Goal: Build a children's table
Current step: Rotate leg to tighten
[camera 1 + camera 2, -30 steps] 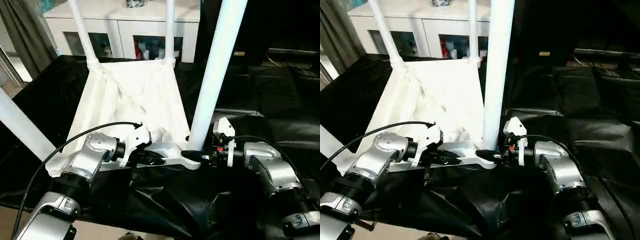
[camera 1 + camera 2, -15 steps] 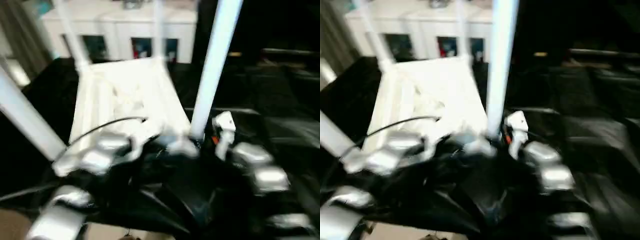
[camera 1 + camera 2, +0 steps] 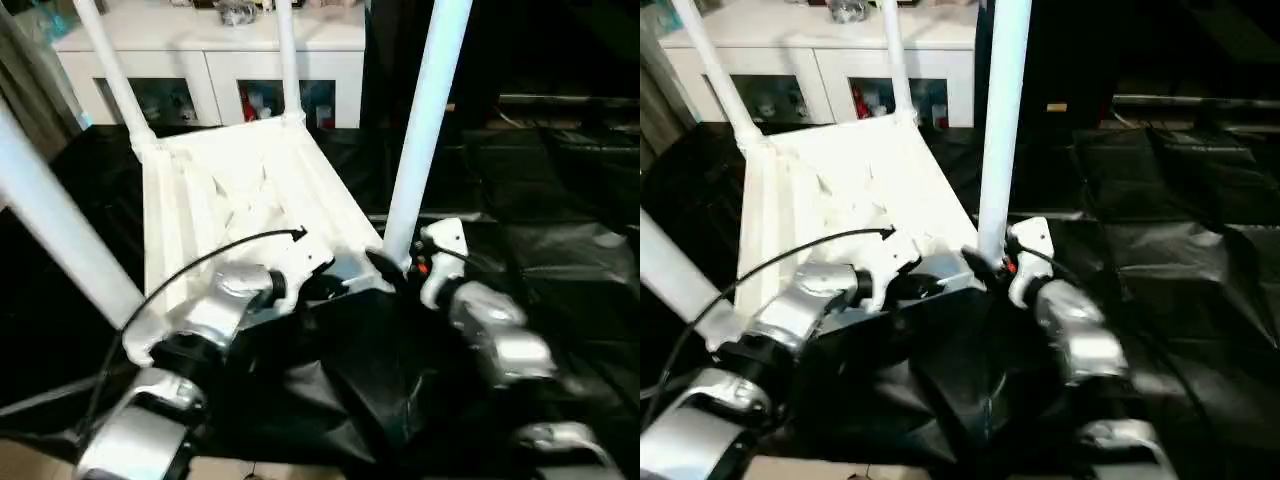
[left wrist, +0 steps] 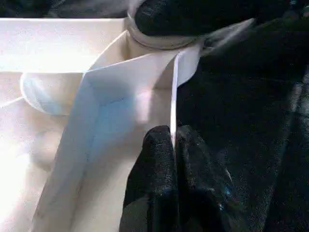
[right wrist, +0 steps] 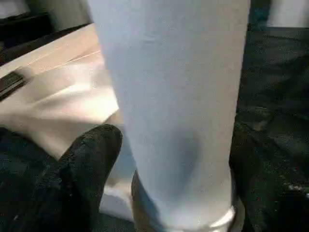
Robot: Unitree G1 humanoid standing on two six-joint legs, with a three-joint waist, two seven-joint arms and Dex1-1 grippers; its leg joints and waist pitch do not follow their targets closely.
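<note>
On the black sheet (image 3: pixel 560 180) lies the tabletop (image 3: pixel 240 200), ribbed underside up, with four legs (image 3: pixel 425 120) standing in its corner sockets; a white cabinet (image 3: pixel 210 50) with glass-fronted shelves stands behind. From the right eye, the same four legs show, the left gripper (image 3: pixel 925 285) at the near rim. Left wrist: both fingers (image 4: pixel 159 164) pinch the tabletop's thin rim. Right wrist: the right gripper (image 5: pixel 178 193) straddles a leg's base, its fingers (image 5: pixel 87 159) spread either side, contact unclear.

A white ribbed tabletop (image 3: pixel 240 200) and white legs (image 3: pixel 425 110) were seen at centre frame, against a black sheet (image 3: pixel 560 200); silver forearms (image 3: pixel 495 340) were shown below.
</note>
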